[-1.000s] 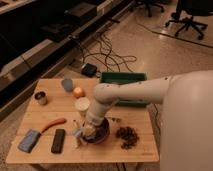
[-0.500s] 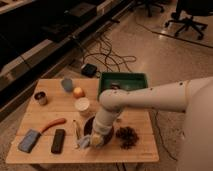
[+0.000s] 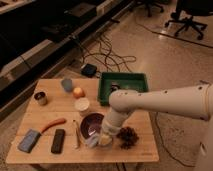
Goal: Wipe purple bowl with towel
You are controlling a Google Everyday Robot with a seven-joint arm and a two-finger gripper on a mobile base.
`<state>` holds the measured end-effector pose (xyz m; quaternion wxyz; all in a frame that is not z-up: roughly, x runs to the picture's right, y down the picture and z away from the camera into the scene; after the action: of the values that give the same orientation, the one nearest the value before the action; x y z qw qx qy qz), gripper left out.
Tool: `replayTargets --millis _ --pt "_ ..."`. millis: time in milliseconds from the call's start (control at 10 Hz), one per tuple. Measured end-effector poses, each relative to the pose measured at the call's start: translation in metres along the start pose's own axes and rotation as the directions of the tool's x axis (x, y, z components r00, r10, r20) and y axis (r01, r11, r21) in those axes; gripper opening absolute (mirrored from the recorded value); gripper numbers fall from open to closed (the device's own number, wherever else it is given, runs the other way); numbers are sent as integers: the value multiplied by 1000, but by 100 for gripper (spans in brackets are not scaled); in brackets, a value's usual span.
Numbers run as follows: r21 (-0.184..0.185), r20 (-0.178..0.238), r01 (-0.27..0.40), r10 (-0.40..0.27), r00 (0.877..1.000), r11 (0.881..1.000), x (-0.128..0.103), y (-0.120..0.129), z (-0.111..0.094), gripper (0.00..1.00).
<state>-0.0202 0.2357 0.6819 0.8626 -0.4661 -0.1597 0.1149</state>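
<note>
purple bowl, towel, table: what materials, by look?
Purple bowl: glazed ceramic or hard plastic; the inside is glossy. Towel: soft cloth, a crumpled pale wad at the bowl's near rim, by the pincer. Table: likely wood, tan and matte.

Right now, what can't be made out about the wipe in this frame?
Camera view, the only one:
purple bowl: its near right rim is hidden by the wrist of the arm and the pincer, which sits there.
towel: a pale wad beside the pincer; contact with the bowl's inside is hidden.
green tray: contents too small to name.
arm: cut off at the right edge.
</note>
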Motion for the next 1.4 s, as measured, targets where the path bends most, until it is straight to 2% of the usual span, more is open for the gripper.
replayTargets --millis 300,700,900,1100,1400 --pt "17 11 -27 27 1000 1000 5 -22 -8 0" --pt "24 38 -48 47 998 999 13 -38 -17 0" --pt "37 44 -33 31 999 999 5 -40 -30 0" --pt "38 40 -9 8 999 999 -10 -47 -30 0" --pt "34 41 -24 22 999 999 -8 -59 -27 0"
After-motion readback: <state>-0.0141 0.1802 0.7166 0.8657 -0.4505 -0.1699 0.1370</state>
